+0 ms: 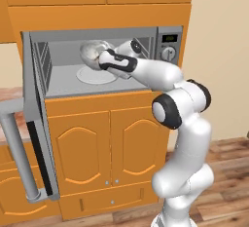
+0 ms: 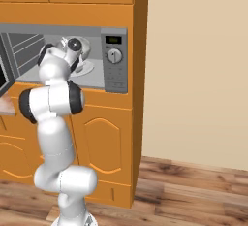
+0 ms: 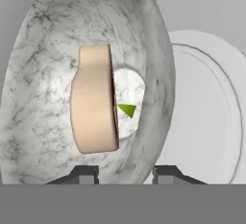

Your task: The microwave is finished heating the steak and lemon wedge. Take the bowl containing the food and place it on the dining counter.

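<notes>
The microwave [image 1: 168,46] stands with its door [image 1: 34,123] swung wide to the left. My arm reaches into its cavity. The mottled whitish-grey bowl [image 1: 91,51] hangs tilted above the flat white plate [image 1: 92,76], with my gripper [image 1: 103,58] shut on its rim. In the hand view one fingertip [image 3: 85,174] sits inside the bowl [image 3: 43,74] and the other outside it, on either side of the rim, my gripper [image 3: 126,174] between them. Inside lie the steak [image 3: 94,105], here a tan slab, and a small green lemon wedge [image 3: 128,109]. The dining counter is out of view.
The door's long grey bar handle [image 1: 18,153] juts out low on the left. Orange cabinets [image 1: 112,148] run below and above the microwave [image 2: 114,57]. A strip of reddish-brown counter [image 1: 7,97] shows behind the door. A bare beige wall [image 2: 193,74] and wood floor lie to the right.
</notes>
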Tool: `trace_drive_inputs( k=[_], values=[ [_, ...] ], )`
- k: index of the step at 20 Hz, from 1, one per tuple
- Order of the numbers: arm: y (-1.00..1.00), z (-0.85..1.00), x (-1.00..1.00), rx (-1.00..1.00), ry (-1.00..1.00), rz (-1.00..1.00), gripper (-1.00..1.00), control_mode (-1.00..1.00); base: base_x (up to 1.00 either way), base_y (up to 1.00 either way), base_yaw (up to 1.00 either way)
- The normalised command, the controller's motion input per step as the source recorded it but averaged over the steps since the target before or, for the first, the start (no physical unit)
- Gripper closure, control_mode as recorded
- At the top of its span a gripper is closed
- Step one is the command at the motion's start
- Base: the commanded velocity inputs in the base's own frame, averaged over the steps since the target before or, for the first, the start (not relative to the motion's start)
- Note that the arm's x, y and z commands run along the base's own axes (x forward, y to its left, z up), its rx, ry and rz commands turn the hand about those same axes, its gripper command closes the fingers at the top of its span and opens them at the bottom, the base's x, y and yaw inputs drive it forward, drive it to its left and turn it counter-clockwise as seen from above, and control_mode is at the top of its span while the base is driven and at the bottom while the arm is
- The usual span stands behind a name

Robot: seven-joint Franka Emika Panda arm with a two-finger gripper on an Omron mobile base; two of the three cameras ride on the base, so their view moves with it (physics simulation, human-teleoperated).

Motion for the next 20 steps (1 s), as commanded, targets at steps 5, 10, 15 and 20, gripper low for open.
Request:
trace_drive_inputs(
  k=[5,10,15,20],
  values=[
    [-0.07,0.00,-0.79,0.00,-0.03,0.01,1.00,-1.00,0.00,0.00,0.00],
    [-0.32,0.00,-1.00,0.03,-0.11,0.01,1.00,-1.00,0.00,0.00,0.00],
    [-0.56,0.09,-1.00,0.05,-0.15,0.00,1.00,-1.00,0.00,0.00,0.00],
    [-0.49,0.36,-1.00,0.00,0.02,0.04,1.00,-1.00,0.00,0.00,0.00]
  ],
)
